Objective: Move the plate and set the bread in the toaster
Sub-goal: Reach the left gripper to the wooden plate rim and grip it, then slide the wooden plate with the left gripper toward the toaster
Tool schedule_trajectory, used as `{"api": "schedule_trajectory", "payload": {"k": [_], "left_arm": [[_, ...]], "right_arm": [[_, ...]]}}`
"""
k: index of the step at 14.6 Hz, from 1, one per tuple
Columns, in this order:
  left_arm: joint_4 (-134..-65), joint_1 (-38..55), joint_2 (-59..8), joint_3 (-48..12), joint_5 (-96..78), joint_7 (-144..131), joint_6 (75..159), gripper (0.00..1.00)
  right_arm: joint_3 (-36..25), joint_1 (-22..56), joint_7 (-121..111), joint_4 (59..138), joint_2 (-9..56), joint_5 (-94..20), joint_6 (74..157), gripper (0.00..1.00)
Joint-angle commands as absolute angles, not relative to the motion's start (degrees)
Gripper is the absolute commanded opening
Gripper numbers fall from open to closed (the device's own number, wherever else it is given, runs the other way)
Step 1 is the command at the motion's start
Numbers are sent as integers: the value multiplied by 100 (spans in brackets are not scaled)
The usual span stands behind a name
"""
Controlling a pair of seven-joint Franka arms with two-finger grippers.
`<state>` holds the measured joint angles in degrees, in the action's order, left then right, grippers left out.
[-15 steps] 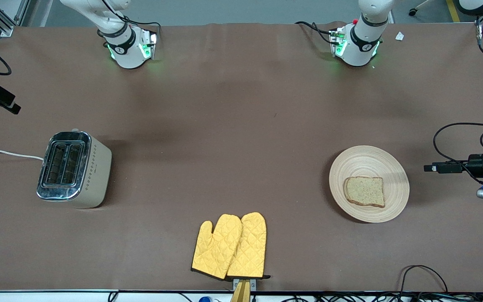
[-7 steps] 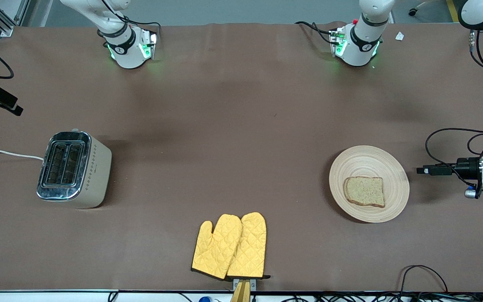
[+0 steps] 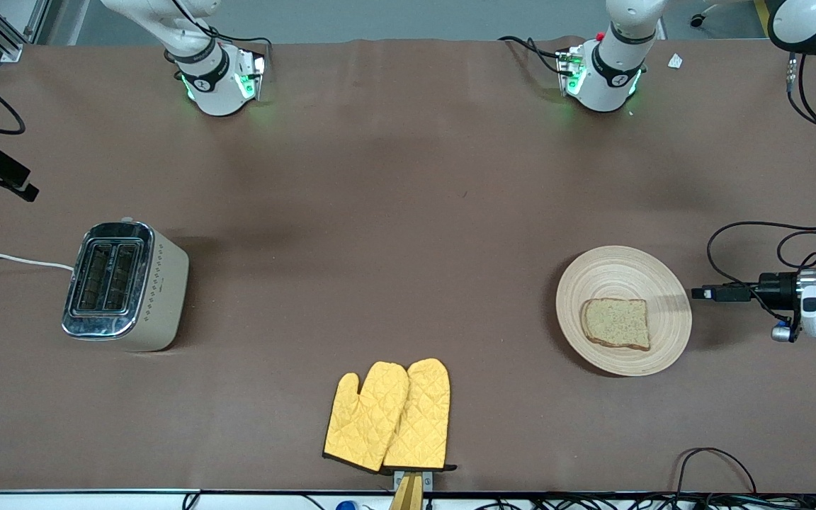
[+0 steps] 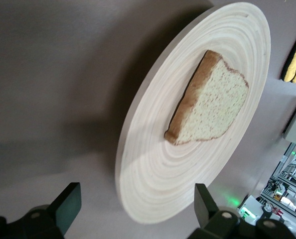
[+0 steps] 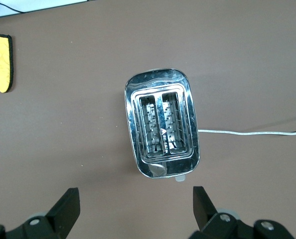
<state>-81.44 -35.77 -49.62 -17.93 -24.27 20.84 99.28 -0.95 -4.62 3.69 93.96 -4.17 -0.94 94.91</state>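
The pale wooden plate (image 3: 613, 273) lies toward the left arm's end of the table with the bread (image 3: 615, 323) flat on it. My left gripper (image 3: 697, 292) is open, higher than the plate's rim and pointing at it. In the left wrist view the plate (image 4: 158, 179) and bread (image 4: 210, 107) fill the frame, and the rim lies between the spread fingers of the left gripper (image 4: 138, 201). The toaster (image 3: 125, 285) stands toward the right arm's end, its slots empty. My right gripper (image 3: 22, 188) is open, high beside the toaster (image 5: 163, 127), as the right wrist view (image 5: 135, 199) shows.
A pair of yellow oven mitts (image 3: 390, 418) lies near the table edge closest to the front camera, midway between toaster and plate. The toaster's white cord (image 3: 11, 260) runs off the right arm's end of the table. Black cables hang by the left wrist.
My left gripper has moved toward the plate, its fingertips now near the rim but higher. The right gripper has shifted only slightly. Plate, bread and toaster have not moved.
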Motion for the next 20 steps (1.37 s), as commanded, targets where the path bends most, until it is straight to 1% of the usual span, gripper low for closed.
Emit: {"api": "schedule_trajectory", "payload": {"k": [1,4,6,7,8,10,11,13,14,16,18,20], "left_arm": [[-8147,-3481,-5098,-1802,-2566,2329,10221,100],[-8156,-3200,-5185,-1802,-2663,2338,10642,100],[-8156,-3190,-5177,-1793,-2637,2329,10670,99],[-8156,-3199,-5177,-1793,-2611,2329,10670,97],[-8156,-3199,-5177,-1793,-2593,2338,10670,91],[-8156,-3208,-5177,-1784,-2575,2408,10670,76],[-8156,-3208,-5177,-1784,-2575,2478,10670,74],[-8156,-3226,-5212,-1784,-2575,2592,10661,70],[-8156,-3252,-5229,-1784,-2575,2601,10644,65],[-8156,-3287,-5229,-1775,-2636,2593,10582,58],[-8156,-3322,-5229,-1775,-2672,2549,10355,47],[-8156,-3349,-5229,-1775,-2794,2549,10275,44]], "right_arm": [[-105,-492,308,9439,-492,-105,9440,100],[-88,-458,246,9614,-492,-79,9352,100],[-62,-378,281,9922,-501,-97,9466,100],[-70,-343,281,9923,-649,-105,9388,100],[-79,-360,281,9905,-885,-105,9326,100],[-53,-325,317,9862,-1115,-97,9247,100],[-70,-334,264,9879,-1212,-97,9081,100],[-70,-334,316,9975,-1169,-123,9149,100],[-70,-351,316,9993,-1134,-262,9202,100],[-9,-290,509,9985,-1177,-308,9027,100],[-9,-316,536,9984,-1187,-308,9096,100],[17,-299,510,9976,-1169,-72,9350,100]]}}
